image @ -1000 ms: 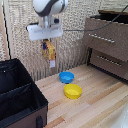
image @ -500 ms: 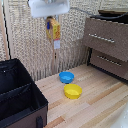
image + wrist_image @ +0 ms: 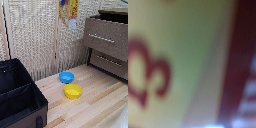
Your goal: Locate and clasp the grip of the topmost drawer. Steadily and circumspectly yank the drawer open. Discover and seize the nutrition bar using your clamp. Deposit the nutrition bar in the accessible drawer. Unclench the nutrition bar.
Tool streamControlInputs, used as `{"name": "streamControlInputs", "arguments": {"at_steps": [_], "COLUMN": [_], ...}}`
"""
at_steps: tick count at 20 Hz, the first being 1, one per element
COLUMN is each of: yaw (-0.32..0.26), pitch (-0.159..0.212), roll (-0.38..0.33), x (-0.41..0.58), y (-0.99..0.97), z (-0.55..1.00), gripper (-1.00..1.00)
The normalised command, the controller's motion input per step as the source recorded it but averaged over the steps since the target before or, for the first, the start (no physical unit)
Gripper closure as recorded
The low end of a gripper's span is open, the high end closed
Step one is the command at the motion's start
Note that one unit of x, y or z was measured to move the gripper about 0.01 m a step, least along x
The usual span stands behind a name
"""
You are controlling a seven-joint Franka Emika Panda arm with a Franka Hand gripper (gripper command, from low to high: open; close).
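The nutrition bar (image 3: pixel 71 9), a yellow and red printed packet, hangs high in the air at the top edge of the exterior view. It is to the exterior view's left of the dresser. My clamp (image 3: pixel 64 3) is shut on it; only a blue fingertip shows, and the arm is out of frame. The topmost drawer (image 3: pixel 107 37) is dark brown with a silver bar handle (image 3: pixel 102 38). It stands pulled out from the dresser, with its front forward of the drawer below. A blurred yellow-green surface with red print, the nutrition bar (image 3: pixel 178 60), fills the wrist view.
A lower drawer (image 3: pixel 110 62) sits shut under the top one. A blue bowl (image 3: pixel 66 77) and a yellow bowl (image 3: pixel 73 91) rest on the wooden table. A black open box (image 3: pixel 17 95) stands at the exterior view's left. A wicker screen backs the scene.
The clamp with the nutrition bar has risen and shifted toward the exterior view's right, closer to the dresser. The arm has left the frame. Bowls and drawer are unmoved.
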Motion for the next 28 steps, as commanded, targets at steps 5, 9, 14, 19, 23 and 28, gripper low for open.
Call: {"name": "streamControlInputs", "arguments": {"at_steps": [5,9,14,19,23,28], "yaw": [0.1,0.088,0.069,0.035,0.025,0.015], "pitch": [-0.001,0.099,0.172,0.171,0.105,0.096], "roll": [0.109,0.094,0.075,0.023,0.009,0.02], "x": [0.124,0.004,0.016,0.009,0.0,0.0], "y": [-0.74,-0.74,-0.77,-0.9,-1.0,-1.0], "z": [0.79,0.72,0.55,0.45,0.43,0.46], "gripper": [1.0,1.0,1.0,1.0,1.0,1.0]}}
